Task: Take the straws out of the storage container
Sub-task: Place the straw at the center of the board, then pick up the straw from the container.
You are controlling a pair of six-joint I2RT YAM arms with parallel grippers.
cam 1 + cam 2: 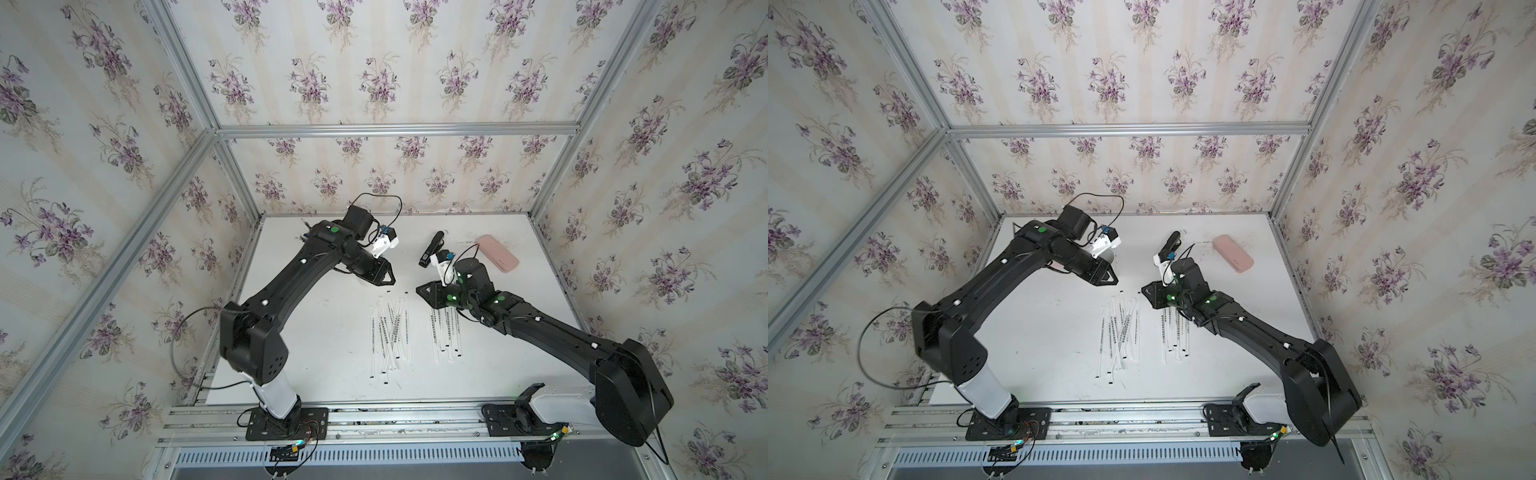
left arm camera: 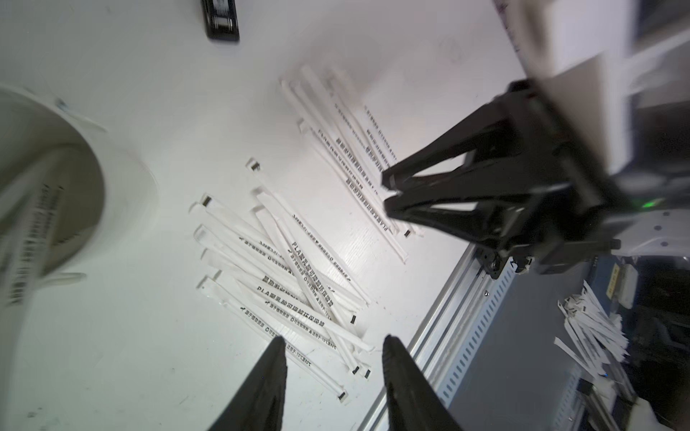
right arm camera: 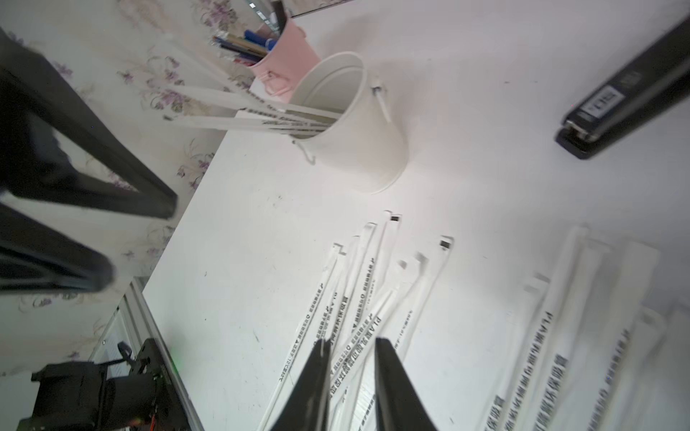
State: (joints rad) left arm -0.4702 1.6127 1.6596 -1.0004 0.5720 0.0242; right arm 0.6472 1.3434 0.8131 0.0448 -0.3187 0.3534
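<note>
Left pincer [image 2: 333, 337] and right pincer [image 3: 353, 341] are seen released. The container [image 3: 358, 149] may be tipped if straws [image 3: 224, 122] are dragged sideways.

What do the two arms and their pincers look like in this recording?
The left arm and right arm are black jointed links on a white base section, with small round green marks and thin black cables. A white camera bracket sits on each wrist. The left pincer and right pincer each have two black, tapering, open-frame fingers.
</note>
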